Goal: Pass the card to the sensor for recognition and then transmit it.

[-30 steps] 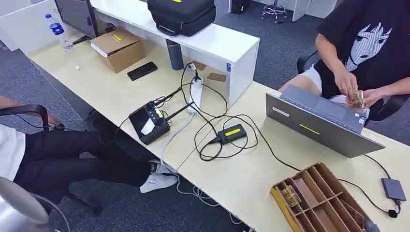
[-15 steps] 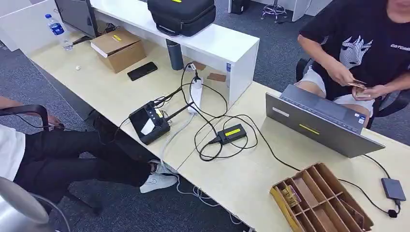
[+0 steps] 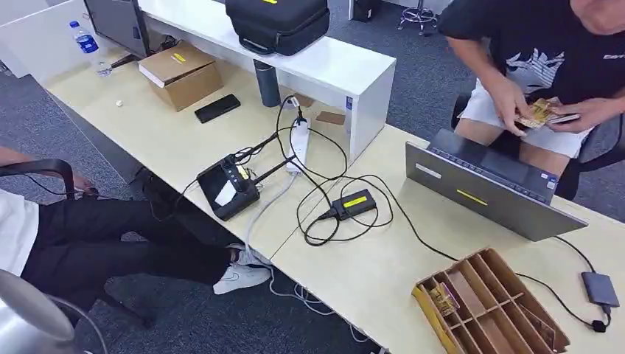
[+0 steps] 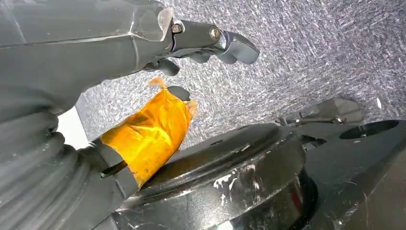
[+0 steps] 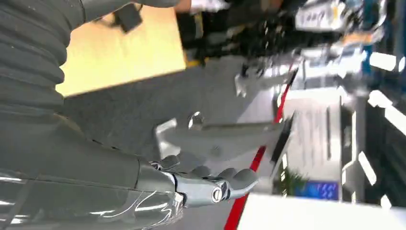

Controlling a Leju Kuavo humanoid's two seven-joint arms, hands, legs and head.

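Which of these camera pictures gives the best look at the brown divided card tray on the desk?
The head view: the cardboard divider tray sits near the desk's edge, one card lying in a compartment. The wrist views look at carpet, not at the tray.

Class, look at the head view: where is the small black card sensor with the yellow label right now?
In the head view the card sensor lies mid-desk on the light wooden desk, amid looped black cables, left of the open laptop and right of the black controller.
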